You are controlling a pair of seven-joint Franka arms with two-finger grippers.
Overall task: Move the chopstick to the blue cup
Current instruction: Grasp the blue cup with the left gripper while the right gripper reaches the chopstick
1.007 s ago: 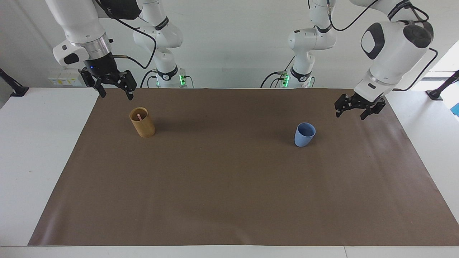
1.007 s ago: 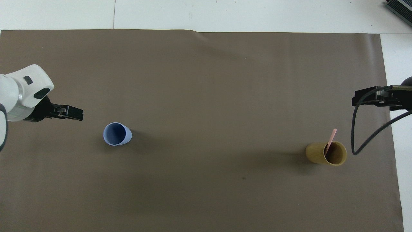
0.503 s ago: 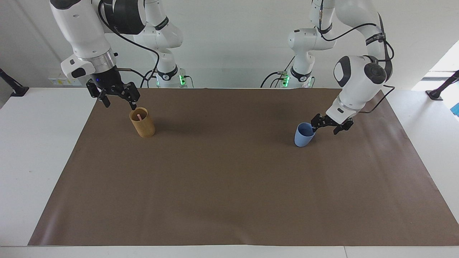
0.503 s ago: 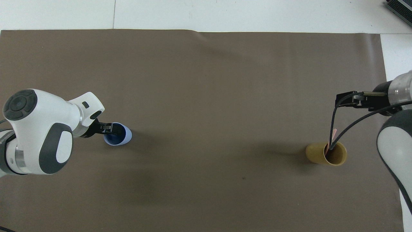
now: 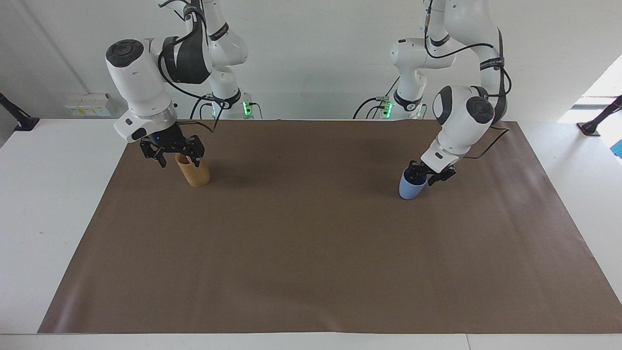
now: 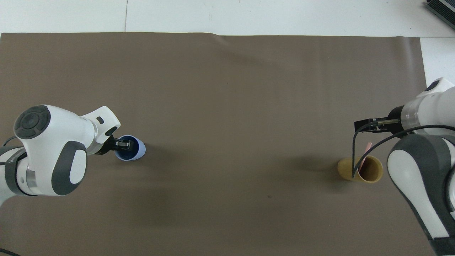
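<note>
One pale pink chopstick (image 6: 366,151) leans in the tan wooden holder (image 5: 194,174) toward the right arm's end of the table; its tip (image 5: 187,158) shows just above the rim. My right gripper (image 5: 178,159) hangs open well above the holder's rim and off to one side, touching nothing. From overhead the right gripper (image 6: 360,127) shows edge-on past the holder (image 6: 346,170). The blue cup (image 5: 410,188) stands upright toward the left arm's end. My left gripper (image 5: 427,175) is down at the cup's rim, and overhead its tip (image 6: 124,144) covers the cup's mouth (image 6: 140,149).
A brown mat (image 5: 311,243) covers most of the white table (image 5: 58,218). A black cable (image 6: 353,156) from the right wrist hangs across the holder in the overhead view. Both arm bases stand at the robots' end.
Both arms have come down. The left gripper moved from its end of the table onto the blue cup's rim. The right gripper dropped but is still beside the holder.
</note>
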